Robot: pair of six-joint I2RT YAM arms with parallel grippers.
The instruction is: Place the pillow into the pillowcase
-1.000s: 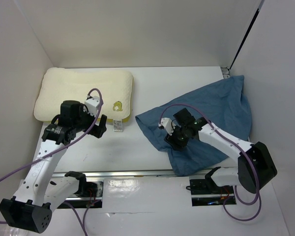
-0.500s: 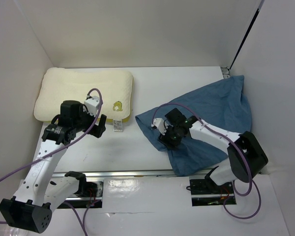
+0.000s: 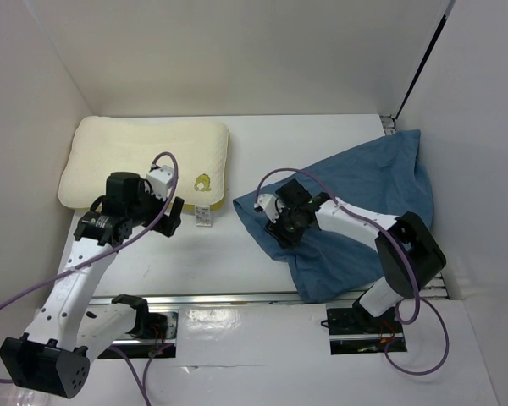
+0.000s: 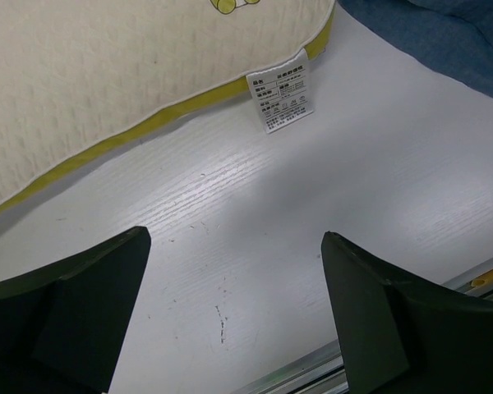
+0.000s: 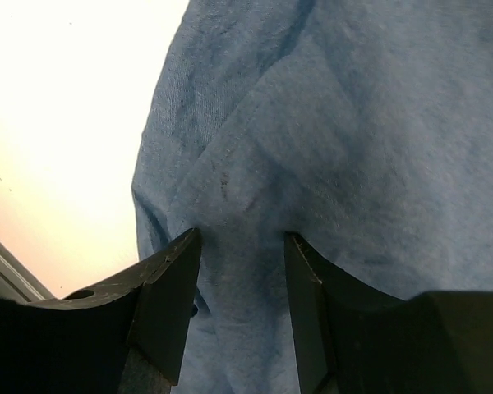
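Right gripper — jaws apart, pressed down astride a raised fold near the left corner of the pillowcase, which lay crumpled on the right of the table. The pillow lay far left, apart from it — left gripper hovered wide open, empty, near its white tag.

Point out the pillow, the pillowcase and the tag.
pillow [image 3: 135, 156]: top view, centre of its face.
pillowcase [image 3: 381, 173]: top view, far right part.
tag [image 4: 281, 100]: left wrist view, middle of print.
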